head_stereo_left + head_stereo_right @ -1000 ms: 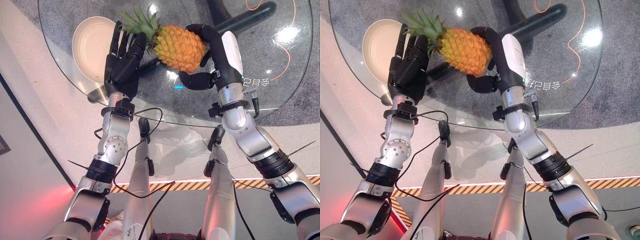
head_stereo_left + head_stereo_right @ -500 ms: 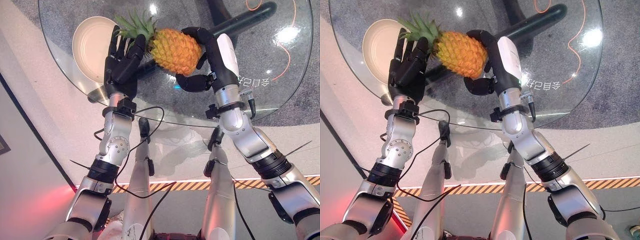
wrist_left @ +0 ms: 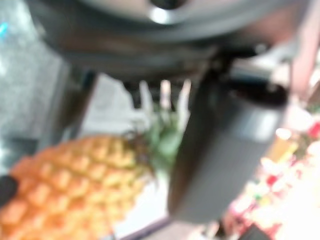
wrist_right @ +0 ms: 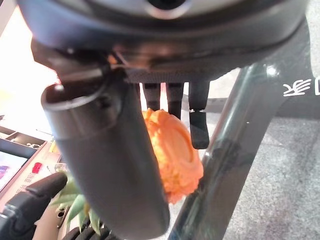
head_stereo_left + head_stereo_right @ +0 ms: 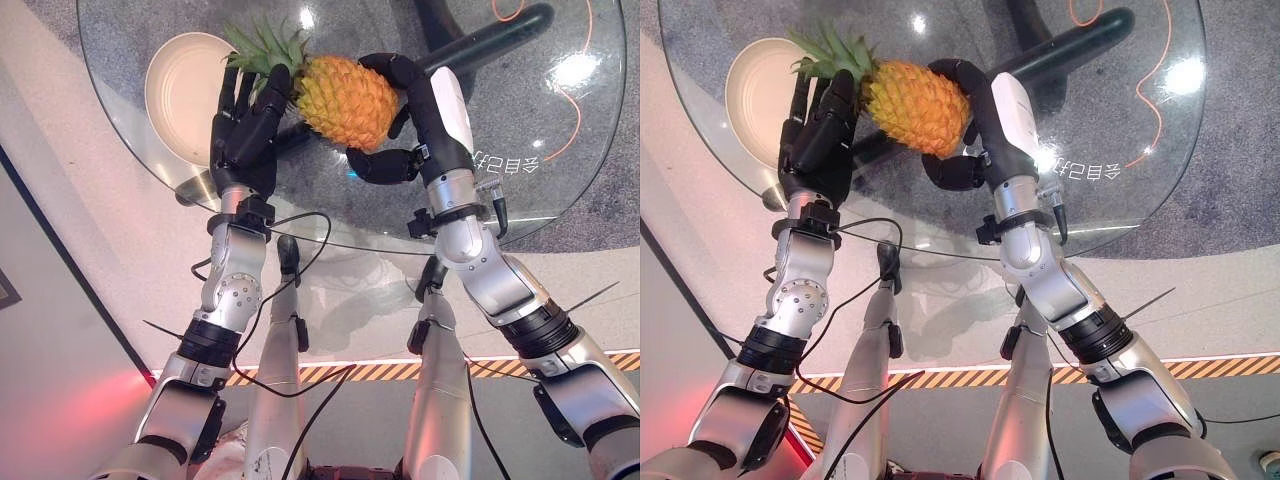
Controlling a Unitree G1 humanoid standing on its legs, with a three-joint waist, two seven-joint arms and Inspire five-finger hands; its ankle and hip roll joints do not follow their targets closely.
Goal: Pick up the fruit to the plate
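Upper centre of frame: we see pineapple point(image 5: 345, 100) | right hand point(image 5: 425, 120) curled around it | left hand point(image 5: 243, 130) straight-fingered against its crown | plate point(image 5: 185, 90) upper left.

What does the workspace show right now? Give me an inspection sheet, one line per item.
Surface: round glass table, with its dark base bar showing through the glass.
Job's things: pineapple held between both hands, leaves toward the plate; the cream plate lies at the table's left edge with nothing on it.
Clutter: nothing seen.
Hands: left hand open, straight fingers against the leafy end; right hand curled round the fruit's base.
Cables: thin orange cord seen through the glass, on the grey floor.
Surroundings: black and yellow striped tape on the floor near the robot.
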